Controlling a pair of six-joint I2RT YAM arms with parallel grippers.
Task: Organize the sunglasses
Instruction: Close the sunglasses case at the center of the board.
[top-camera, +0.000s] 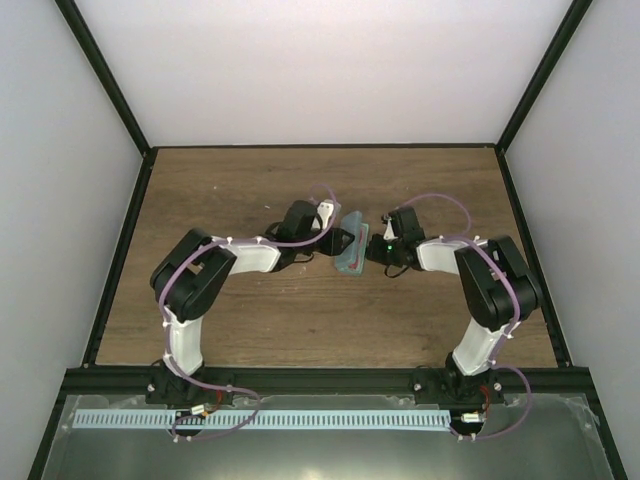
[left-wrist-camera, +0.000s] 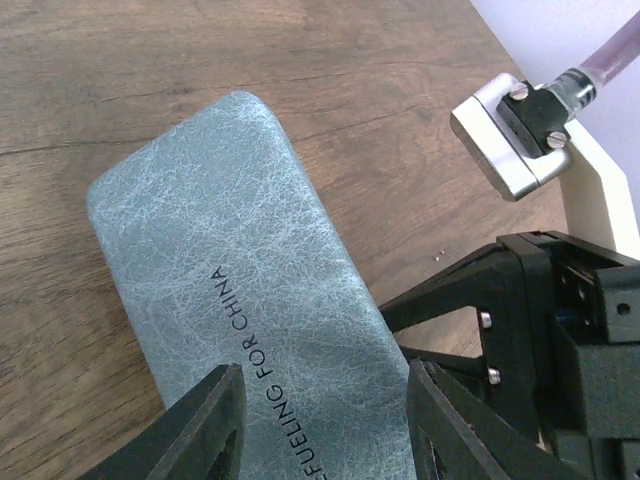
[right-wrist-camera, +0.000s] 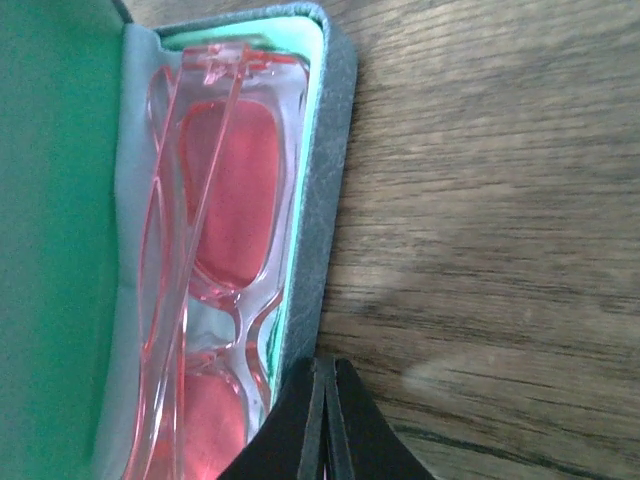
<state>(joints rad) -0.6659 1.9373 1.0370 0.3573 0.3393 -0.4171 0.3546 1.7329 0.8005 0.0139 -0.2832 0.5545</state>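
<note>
- the sunglasses (right-wrist-camera: 225, 200) are lying folded inside the open case (left-wrist-camera: 230, 250), mid-counter (right-wrist-camera: 500, 200) between the two arms
- left jaws look part open astride the case's lid from outside
- right jaws are pressed shut with nothing in them, tips right by the base's rim
- this looks like the lid-closing bit, so I'd swing the lid over slowly, brace the base with the right, and check that neither temple pokes up

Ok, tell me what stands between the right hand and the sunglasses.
Only the side wall of the case. The sunglasses lie inside the open case; the shut right hand sits just outside that wall, by its rim. Nothing visible covers them.
</note>
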